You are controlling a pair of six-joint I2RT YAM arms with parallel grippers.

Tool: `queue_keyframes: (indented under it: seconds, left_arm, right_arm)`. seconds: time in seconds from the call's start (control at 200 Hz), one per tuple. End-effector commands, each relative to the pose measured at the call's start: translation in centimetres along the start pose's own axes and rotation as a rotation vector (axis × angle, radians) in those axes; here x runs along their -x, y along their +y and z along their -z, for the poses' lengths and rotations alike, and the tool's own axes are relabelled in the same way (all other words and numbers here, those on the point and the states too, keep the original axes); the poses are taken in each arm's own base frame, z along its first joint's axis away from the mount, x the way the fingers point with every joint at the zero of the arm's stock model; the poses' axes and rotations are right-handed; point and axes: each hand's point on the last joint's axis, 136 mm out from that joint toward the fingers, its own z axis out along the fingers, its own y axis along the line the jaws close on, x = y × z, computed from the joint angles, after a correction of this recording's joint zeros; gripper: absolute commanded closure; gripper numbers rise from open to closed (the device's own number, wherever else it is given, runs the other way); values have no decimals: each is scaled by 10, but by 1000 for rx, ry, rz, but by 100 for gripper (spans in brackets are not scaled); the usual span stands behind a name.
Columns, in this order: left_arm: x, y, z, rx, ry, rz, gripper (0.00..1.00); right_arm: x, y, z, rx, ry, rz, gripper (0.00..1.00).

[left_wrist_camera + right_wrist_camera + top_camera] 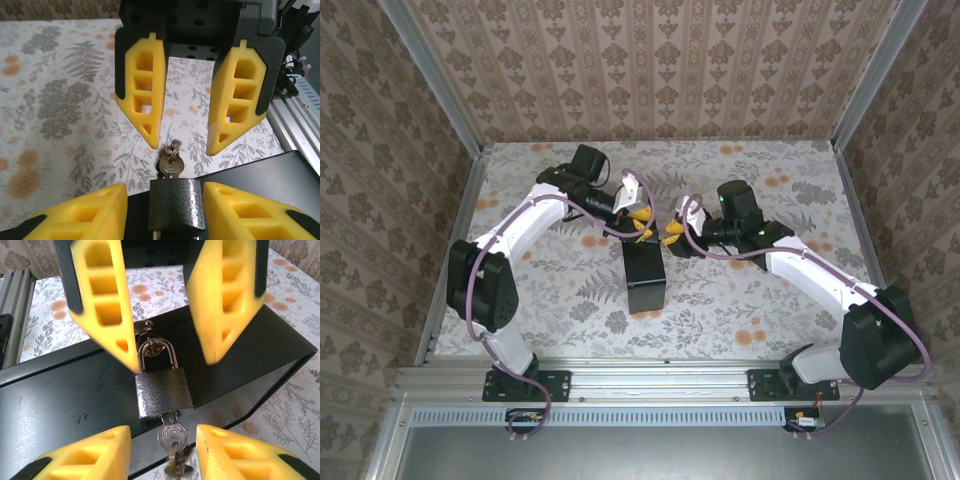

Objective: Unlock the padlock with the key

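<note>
- The padlock (164, 392) is a small blocky lock with a dark grey, hammered-metal body and a bright silver shackle (158, 346).
- The shackle is looped through a metal hasp (143, 330) on the edge of a black box (75, 405), and the lock body lies over the box's top face.
- A silver key (172, 435) sits in the keyhole on the padlock's underside. A small bunch of further keys on a ring hangs from it; their details are too blurred to tell.
- The box stands on the flower-patterned table (60, 100), about midway between the two arms.
- The left end effector (165, 186) is open. Its yellow fingers (85, 212) flank the padlock body, one on each side, and the lock lies in the gap between them. On the left wrist view, the right-hand finger looks just beside or touching the body, while the other stands clear of it.
- The right end effector (162, 428) is also open. Its two fingers bracket the key head with a gap on each side and grip nothing.
- The two end effectors face each other across the lock, tips close together.
</note>
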Motion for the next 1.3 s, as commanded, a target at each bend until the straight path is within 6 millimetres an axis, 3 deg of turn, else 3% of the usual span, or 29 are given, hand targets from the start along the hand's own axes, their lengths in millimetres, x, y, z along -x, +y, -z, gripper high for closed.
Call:
queue_keyframes:
  seconds: [0.0,0.185,0.305,0.42,0.6,0.825,1.08,1.295]
  left_arm:
    - [25,-7,16,12,-68,-21,53]
    - [27,0,21,64,-61,7,52]
    - [11,35,45,247,-90,148,53]
    - [-4,49,59,374,-103,276,52]
    - [-28,47,68,478,-98,412,52]
    - [-48,40,80,528,-124,480,52]
    - [-45,43,84,535,-149,490,52]
    - [-39,41,78,500,-158,477,53]
  right_arm:
    - [20,-1,7,14,-21,47,58]
    - [32,1,5,21,-50,113,55]
    - [34,5,-2,11,-38,197,52]
    - [27,5,-16,32,2,230,49]
    - [25,11,-22,64,34,280,48]
    - [6,10,-31,94,114,266,48]
    - [-8,3,-37,104,209,254,49]
    - [-11,-3,-43,65,246,248,61]
